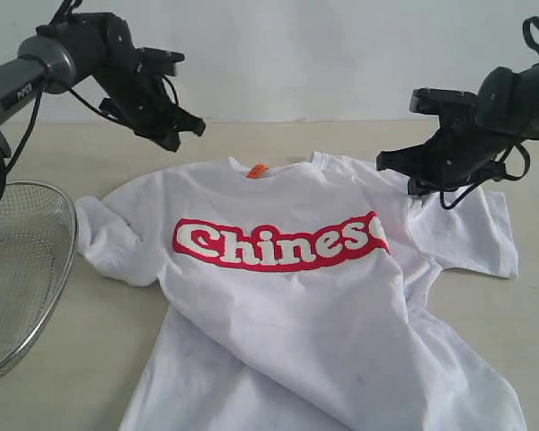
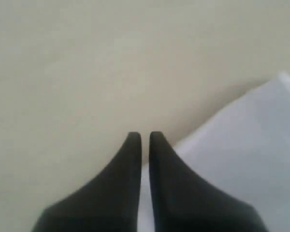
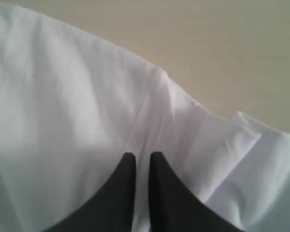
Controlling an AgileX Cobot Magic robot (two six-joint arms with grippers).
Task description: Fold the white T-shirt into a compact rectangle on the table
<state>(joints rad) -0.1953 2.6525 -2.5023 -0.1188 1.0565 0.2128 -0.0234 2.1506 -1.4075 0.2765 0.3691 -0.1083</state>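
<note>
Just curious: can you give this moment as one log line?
white T-shirt: print up, unfolded | left pincer: shut, empty, above table | right pincer: shut, over white T-shirt

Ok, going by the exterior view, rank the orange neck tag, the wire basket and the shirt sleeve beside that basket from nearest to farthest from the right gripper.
From the right gripper:
1. orange neck tag, at the collar, mid-view.
2. sleeve, on the view's left, next to the basket.
3. wire basket, at the view's left edge, clearly farthest.
</note>
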